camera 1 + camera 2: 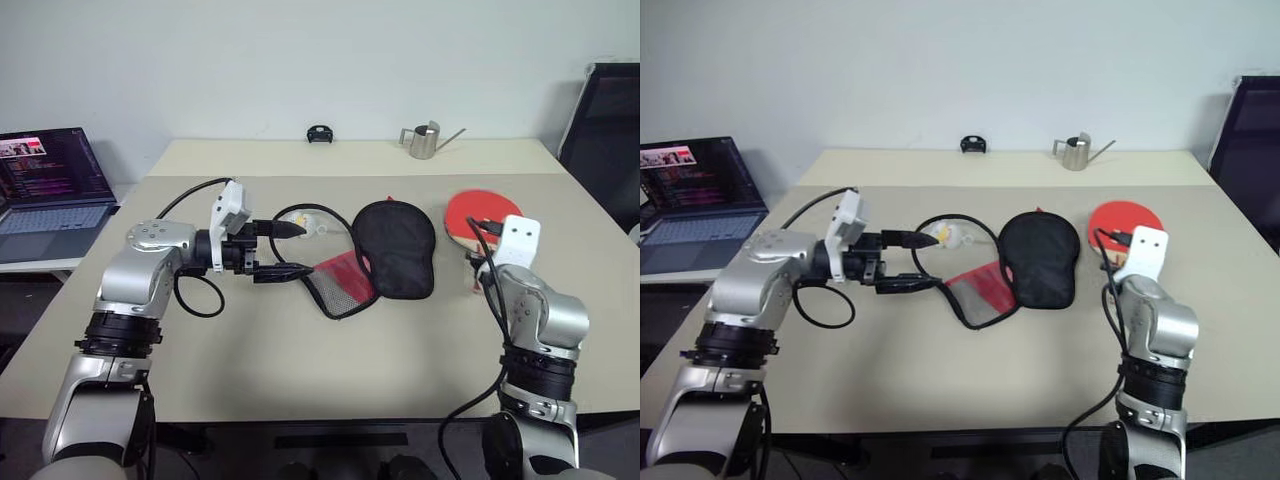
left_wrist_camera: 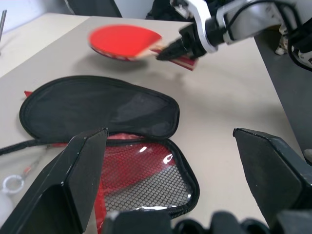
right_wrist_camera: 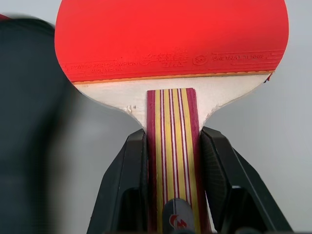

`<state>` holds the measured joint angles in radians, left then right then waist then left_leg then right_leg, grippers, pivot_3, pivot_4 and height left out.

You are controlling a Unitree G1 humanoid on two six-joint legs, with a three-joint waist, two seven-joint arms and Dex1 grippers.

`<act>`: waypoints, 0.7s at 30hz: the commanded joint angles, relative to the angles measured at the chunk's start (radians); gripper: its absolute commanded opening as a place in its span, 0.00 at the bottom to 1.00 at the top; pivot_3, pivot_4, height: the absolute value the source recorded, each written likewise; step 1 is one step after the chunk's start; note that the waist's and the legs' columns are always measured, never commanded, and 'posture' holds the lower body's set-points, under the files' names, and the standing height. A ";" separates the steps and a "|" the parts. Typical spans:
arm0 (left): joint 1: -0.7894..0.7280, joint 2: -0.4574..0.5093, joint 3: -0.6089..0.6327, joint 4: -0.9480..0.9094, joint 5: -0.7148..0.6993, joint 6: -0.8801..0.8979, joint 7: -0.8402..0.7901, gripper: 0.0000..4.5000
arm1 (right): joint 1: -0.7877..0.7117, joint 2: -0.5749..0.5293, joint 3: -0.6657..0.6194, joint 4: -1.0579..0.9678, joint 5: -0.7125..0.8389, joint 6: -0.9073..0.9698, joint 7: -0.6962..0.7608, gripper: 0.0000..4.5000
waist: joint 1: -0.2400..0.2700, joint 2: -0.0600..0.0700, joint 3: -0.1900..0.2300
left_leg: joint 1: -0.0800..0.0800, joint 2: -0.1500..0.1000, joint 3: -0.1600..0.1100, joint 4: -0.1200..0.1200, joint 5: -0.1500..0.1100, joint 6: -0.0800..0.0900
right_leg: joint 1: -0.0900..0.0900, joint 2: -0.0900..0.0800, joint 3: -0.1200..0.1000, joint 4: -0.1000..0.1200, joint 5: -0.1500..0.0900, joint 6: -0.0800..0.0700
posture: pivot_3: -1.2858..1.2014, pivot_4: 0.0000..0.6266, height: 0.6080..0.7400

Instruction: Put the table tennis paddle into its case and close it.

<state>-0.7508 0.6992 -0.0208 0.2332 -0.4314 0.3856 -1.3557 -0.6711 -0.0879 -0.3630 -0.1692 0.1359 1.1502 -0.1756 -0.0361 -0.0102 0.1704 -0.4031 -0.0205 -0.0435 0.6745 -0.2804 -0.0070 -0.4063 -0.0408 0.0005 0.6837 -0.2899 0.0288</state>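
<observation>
Paddle and case lie on a beige table (image 1: 300, 380), which spans the scene, with a paler strip along its far edge. Beside the table at far left, an open laptop (image 1: 50, 185) shows a lit screen; at far right stands part of a black chair (image 1: 610, 130). The case (image 1: 385, 250) lies unzipped near the table's centre: its black half spreads flat toward the right, and its red-lined half with the black mesh pocket folds out to the near left, the two joined at the hinge. The table tennis paddle (image 3: 170, 44) sits right of the case, its red blade pointing far and its striped handle pointing near; in the left wrist view the blade is raised off the tabletop. The right gripper (image 3: 170, 161) clamps the handle between its two black fingers, one on each side. The left gripper (image 1: 285, 250) hovers just left of the mesh half, pointing right, its fingers (image 2: 73, 180) spread wide and holding nothing. Small items along the far edge: a metal watering can (image 1: 425, 140) to the right, and a small black object (image 1: 320, 134) near the middle.
</observation>
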 commanded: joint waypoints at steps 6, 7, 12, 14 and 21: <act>0.027 0.007 0.063 -0.051 -0.024 0.001 0.037 1.00 | -0.114 0.086 0.069 -0.001 0.017 -0.021 -0.004 0.25 | 0.002 0.000 0.000 | 0.000 -0.001 0.001 0.000 0.000 0.000 | 0.000 0.000 0.000 -0.001 0.000 0.000 | 0.52 0.24 1.00; 0.029 0.006 0.063 -0.054 -0.025 0.002 0.040 1.00 | -0.118 0.097 0.078 0.015 0.015 -0.031 -0.003 0.25 | 0.002 0.000 0.000 | 0.000 -0.001 0.001 0.000 0.000 0.000 | 0.000 0.000 0.000 -0.001 0.000 0.000 | 0.52 0.24 1.00; 0.037 0.004 0.063 -0.064 -0.026 0.004 0.047 1.00 | -0.132 0.137 0.125 0.099 0.006 -0.084 0.005 0.25 | 0.001 0.000 0.000 | 0.000 -0.001 0.001 0.000 0.000 0.000 | 0.000 0.000 0.001 -0.001 0.000 0.000 | 0.52 0.24 1.00; 0.038 0.004 0.063 -0.067 -0.026 0.004 0.049 1.00 | -0.131 0.147 0.141 0.135 0.004 -0.108 0.008 0.25 | 0.001 0.000 0.000 | 0.000 -0.001 0.001 0.000 0.000 0.000 | 0.000 0.000 0.001 -0.001 0.000 0.000 | 0.52 0.24 1.00; 0.047 0.001 0.060 -0.075 -0.028 0.003 0.055 1.00 | -0.123 0.140 0.180 0.272 -0.012 -0.214 0.014 0.25 | -0.002 0.000 0.000 | 0.000 -0.001 0.002 0.000 0.000 0.000 | 0.000 0.000 0.001 0.000 0.000 0.000 | 0.52 0.24 1.00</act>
<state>-0.6995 0.6970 0.0159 0.1950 -0.4383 0.3898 -1.3009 -0.7642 0.0587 -0.2020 0.1049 0.1325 0.9970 -0.1729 -0.0377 -0.0100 0.1706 -0.4028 -0.0211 -0.0420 0.6742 -0.2804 -0.0070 -0.4064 -0.0412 0.0012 0.6833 -0.2899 0.0288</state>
